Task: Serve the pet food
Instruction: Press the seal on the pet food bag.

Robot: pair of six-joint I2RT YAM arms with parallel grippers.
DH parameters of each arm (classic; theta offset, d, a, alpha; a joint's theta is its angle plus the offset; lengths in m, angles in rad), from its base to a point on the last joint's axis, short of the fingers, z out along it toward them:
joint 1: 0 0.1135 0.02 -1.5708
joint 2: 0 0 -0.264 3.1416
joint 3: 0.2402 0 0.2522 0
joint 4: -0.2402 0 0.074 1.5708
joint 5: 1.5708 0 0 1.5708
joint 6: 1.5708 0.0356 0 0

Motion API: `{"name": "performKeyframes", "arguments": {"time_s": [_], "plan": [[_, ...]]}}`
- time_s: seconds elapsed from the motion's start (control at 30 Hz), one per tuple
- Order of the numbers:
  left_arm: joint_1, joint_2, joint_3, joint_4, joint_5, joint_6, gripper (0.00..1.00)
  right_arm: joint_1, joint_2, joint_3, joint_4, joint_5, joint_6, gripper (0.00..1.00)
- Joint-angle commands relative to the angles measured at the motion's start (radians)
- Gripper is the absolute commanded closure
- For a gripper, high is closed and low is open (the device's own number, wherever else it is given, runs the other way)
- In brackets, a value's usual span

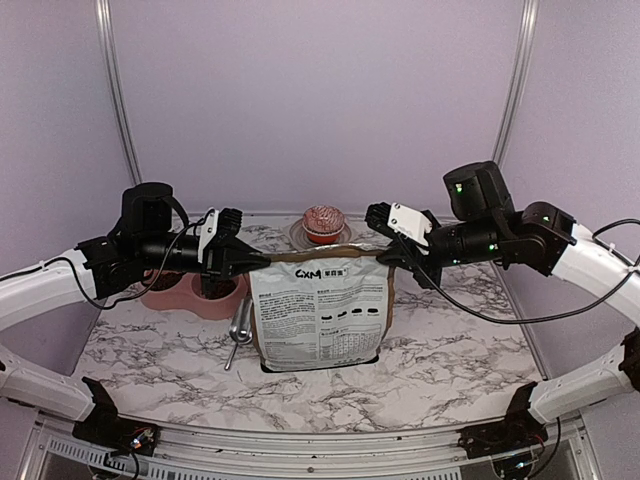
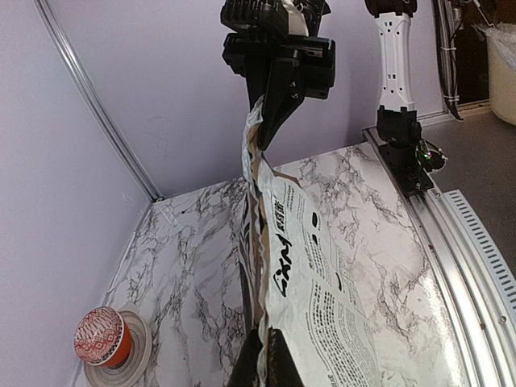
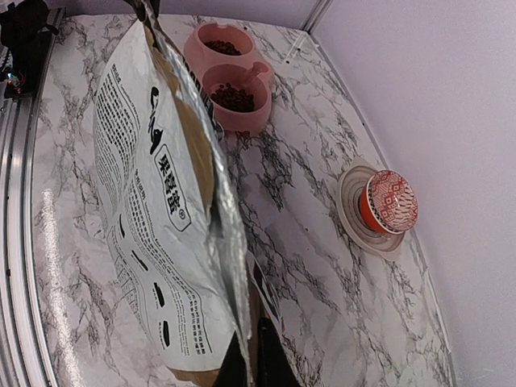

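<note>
Pet food (image 3: 234, 97) is sitting in both cups of a pink double bowl (image 3: 228, 79), dark reddish-brown kibble in small loose heaps, and that bowl is on the marble table (image 1: 450, 350) just off the left side of the bag (image 1: 318, 315). The bag is white and brown with black print, and it's stretched out between the two arms with its top edge pulled into a tight line. The left gripper (image 1: 250, 258) is clamped down on the bag's top left corner, jaws closed on the folded edge. The right gripper (image 1: 390, 255) is doing the same thing on the top right corner, pinched tight on the paper. From the right wrist view you can see the silver lining along the bag's top seam, with the printed face turned toward the arm bases. Behind the bag, on the far side near the back wall, there's an orange cup with a red-and-white patterned top sitting on a small clear dish (image 3: 355, 211). By the bag's lower left corner lies a thin metal utensil (image 1: 238, 335), maybe a scoop, though it's too small in the top view to say for sure.
</note>
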Motion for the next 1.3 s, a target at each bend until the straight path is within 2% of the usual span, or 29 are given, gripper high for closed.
{"name": "performKeyframes", "arguments": {"time_s": [0.0, 0.17, 0.3, 0.4, 0.5, 0.63, 0.73, 1.1, 1.27], "plan": [[0.006, -0.031, 0.041, 0.001, 0.012, -0.005, 1.00, -0.004, -0.010, 0.037, 0.037, 0.002, 0.000, 1.00], [0.006, -0.019, 0.086, 0.008, 0.078, -0.073, 1.00, -0.004, -0.027, 0.029, 0.036, -0.025, 0.000, 1.00], [0.006, 0.016, 0.145, 0.033, 0.089, -0.211, 0.76, -0.004, -0.023, 0.019, 0.040, -0.040, 0.002, 1.00], [-0.003, 0.054, 0.207, -0.032, 0.075, -0.219, 0.67, -0.004, -0.021, 0.017, 0.038, -0.041, 0.000, 1.00], [-0.019, 0.080, 0.247, -0.085, 0.055, -0.219, 0.65, -0.004, -0.017, 0.028, 0.029, -0.042, 0.001, 0.98], [-0.059, 0.122, 0.333, -0.184, 0.012, -0.224, 0.62, -0.005, -0.009, 0.042, 0.018, -0.047, 0.005, 0.80], [-0.096, 0.163, 0.419, -0.286, -0.077, -0.234, 0.61, -0.005, -0.007, 0.040, 0.022, -0.048, 0.008, 0.68], [-0.169, 0.251, 0.560, -0.526, -0.196, -0.162, 0.60, -0.005, -0.006, 0.041, 0.070, -0.042, 0.001, 0.66], [-0.169, 0.208, 0.544, -0.541, -0.273, -0.123, 0.58, -0.005, 0.018, 0.062, 0.086, -0.057, -0.009, 0.54]]}}
